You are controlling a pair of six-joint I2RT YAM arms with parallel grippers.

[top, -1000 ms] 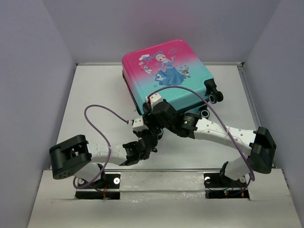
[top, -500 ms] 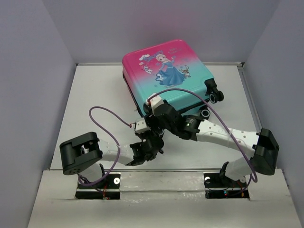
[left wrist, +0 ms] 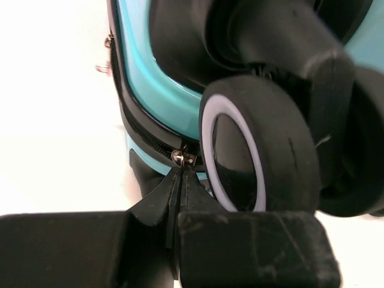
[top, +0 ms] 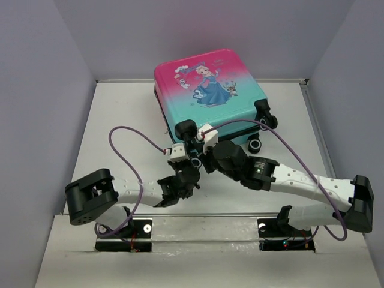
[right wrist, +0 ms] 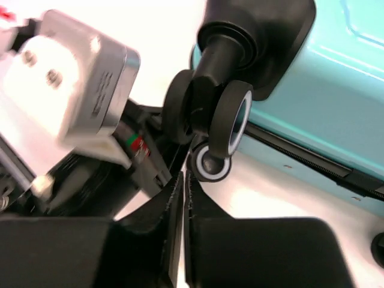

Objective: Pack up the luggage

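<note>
luggage: your pink-teal luggage (top: 207,99) lies closed and flat at the far middle of the table (top: 120,120), wheel end toward your arms.
left gripper: your left gripper (left wrist: 181,171) is pinched together, tips right at the zipper pull (left wrist: 182,158) beside a wheel (left wrist: 258,150).
right gripper: your right gripper (right wrist: 183,180) has fingers nearly touching, nothing between them, just under a caster (right wrist: 231,117).

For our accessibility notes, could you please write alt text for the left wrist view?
The left gripper, shut, points its tips at a small metal zipper pull on the teal luggage, beside a black wheel with a white ring.
</note>
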